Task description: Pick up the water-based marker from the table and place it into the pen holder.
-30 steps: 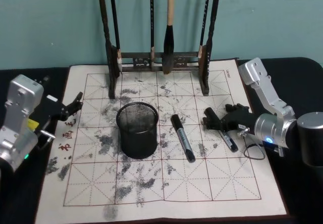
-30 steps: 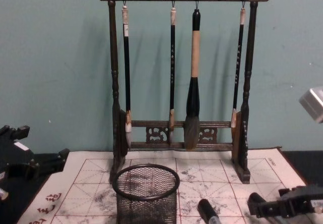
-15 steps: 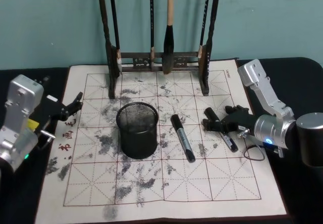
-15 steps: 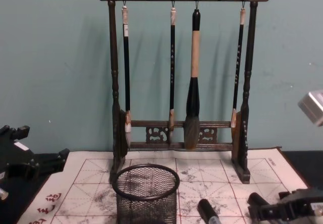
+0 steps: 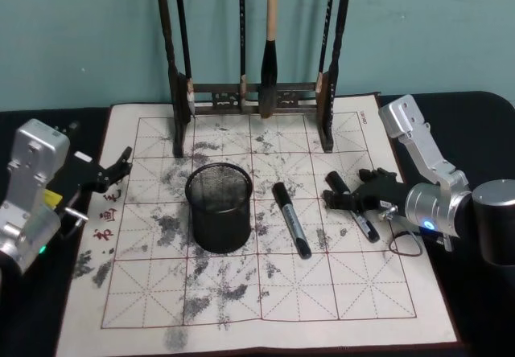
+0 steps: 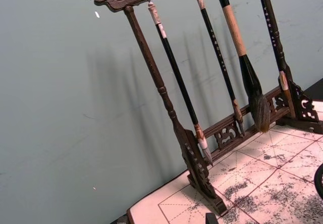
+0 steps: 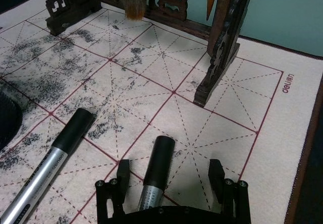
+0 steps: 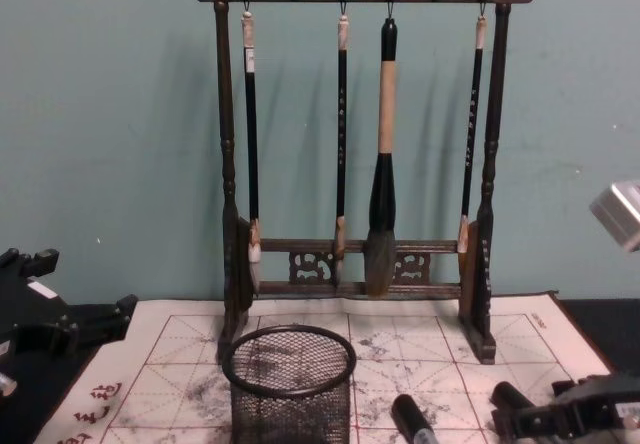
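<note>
Black-capped water-based marker [image 7: 160,156] is straddled, ungripped, by the spread right claw [image 7: 169,171]; pen holder [image 5: 219,230] delivery is pending; spread left claw [image 5: 121,164] is parked left.

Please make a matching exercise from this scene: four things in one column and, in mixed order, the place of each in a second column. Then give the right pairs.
Things
1. pen holder
2. middle marker
3. right marker
4. brush rack

Places
A. between the open fingers of the right gripper
B. standing at the far edge of the mat
C. lying free, just right of the pen holder
D. standing left of both markers

Pairs: 1-D, 2-C, 3-A, 4-B
</note>
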